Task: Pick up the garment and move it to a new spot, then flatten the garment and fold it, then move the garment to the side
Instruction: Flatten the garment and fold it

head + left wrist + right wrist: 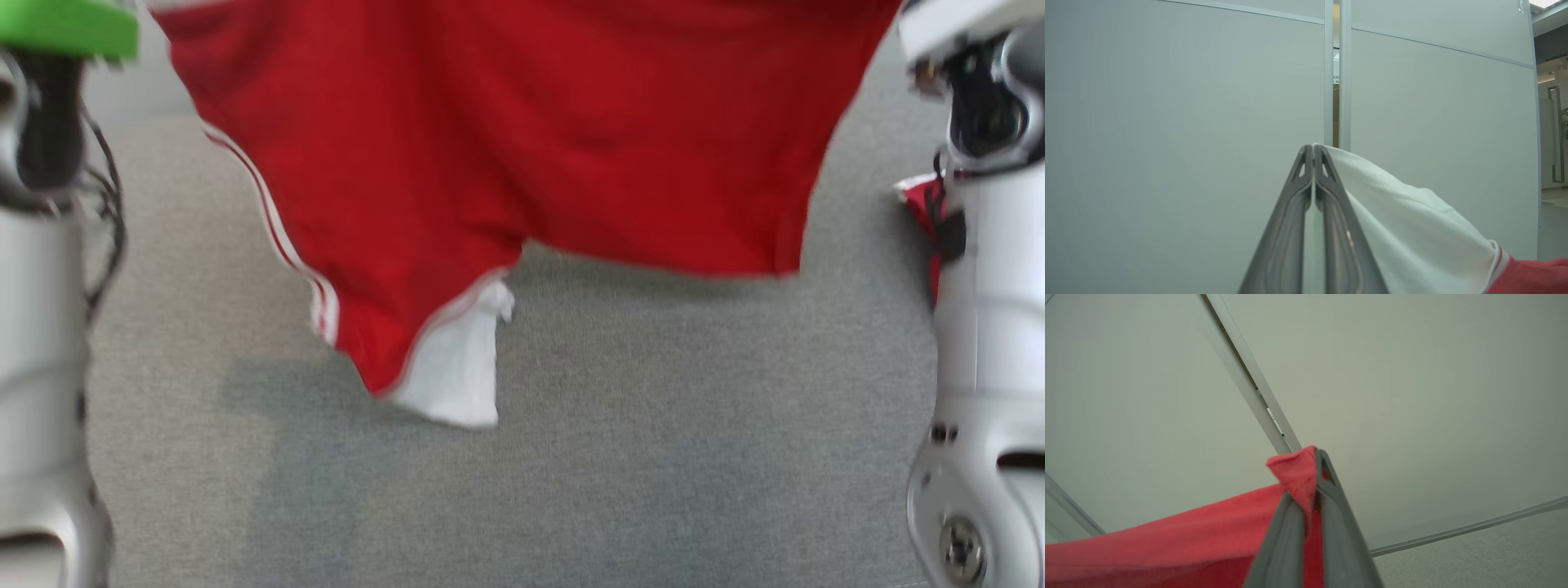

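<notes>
The garment [522, 139] is red with white stripes and a white sleeve. It hangs spread in the air above the grey table [620, 441], held up between both arms. In the left wrist view my left gripper [1313, 148] is shut on a white part of the garment [1412, 228], which drapes off to the right. In the right wrist view my right gripper [1315, 454] is shut on a red corner of the garment [1294, 469], and the cloth trails down to the left. The white sleeve [457, 359] dangles lowest, just over the table.
My pale forearms stand at the left edge [41, 327] and right edge [988, 327] of the head view. Pale partition panels [1188, 122] rise behind the table. A small red bit of cloth [918, 200] shows beside the right arm.
</notes>
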Available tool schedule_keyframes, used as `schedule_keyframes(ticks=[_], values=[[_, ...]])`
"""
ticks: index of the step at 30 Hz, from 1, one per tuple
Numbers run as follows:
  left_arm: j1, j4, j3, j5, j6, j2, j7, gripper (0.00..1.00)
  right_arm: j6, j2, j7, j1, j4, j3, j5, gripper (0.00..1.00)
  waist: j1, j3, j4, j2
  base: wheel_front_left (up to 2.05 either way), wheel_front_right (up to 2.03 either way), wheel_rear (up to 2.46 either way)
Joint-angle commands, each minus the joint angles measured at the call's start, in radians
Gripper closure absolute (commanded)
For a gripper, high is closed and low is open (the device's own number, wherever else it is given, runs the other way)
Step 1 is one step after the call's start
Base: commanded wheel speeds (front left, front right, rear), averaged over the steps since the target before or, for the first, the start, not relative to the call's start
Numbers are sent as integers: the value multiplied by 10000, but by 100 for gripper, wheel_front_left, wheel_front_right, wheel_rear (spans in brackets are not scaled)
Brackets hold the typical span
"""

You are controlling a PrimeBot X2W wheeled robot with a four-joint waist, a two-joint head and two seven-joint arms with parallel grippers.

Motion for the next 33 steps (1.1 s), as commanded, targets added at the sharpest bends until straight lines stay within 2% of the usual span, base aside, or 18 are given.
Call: schedule_keyframes(ticks=[1, 4, 9, 13, 16, 20, 27, 33], values=[[-901, 553, -135, 74, -47, 224, -85, 100, -1, -48, -253, -876, 633, -55, -184, 100, 0, 1881, -219, 0, 0, 0, 0], [-2518, 1925, -506, 210, -61, 590, -211, 100, -1, -35, -890, -2588, 2314, -25, -486, 100, 0, 2518, -400, 0, 0, 0, 0], [-5312, 3920, -1101, 183, -66, 1071, -1007, 100, -2, -57, -2853, -5491, 5042, -82, -1233, 100, 0, 3343, -568, 0, 0, 0, 0], [-6834, 5090, -1492, 119, -57, 1070, -1825, 100, -4, -50, -4590, -6912, 6717, -578, -1239, 100, 0, 3552, -478, 0, 0, 0, 0], [-7303, 5418, -1757, -52, -50, 912, -2068, 100, -4, -55, -5144, -7379, 7428, -835, -1365, 100, 0, 3696, -340, 0, 0, 0, 0], [-6842, 4720, -2291, -235, -51, 769, -2119, 100, -1, -42, -5264, -7155, 7679, -923, -1276, 100, 0, 3942, -120, 0, 0, 0, 0], [-4253, 2615, -2942, -885, -52, 790, -2117, 100, 1, -52, -5267, -5300, 7304, -1341, -1150, 100, 0, 4034, 135, 0, 0, 0, 0], [-1715, 807, -3800, -1175, -52, 1319, -2119, 100, 1, -42, -5267, -3651, 7323, -1287, -501, 100, 0, 3526, 186, 0, 0, 0, 0]])
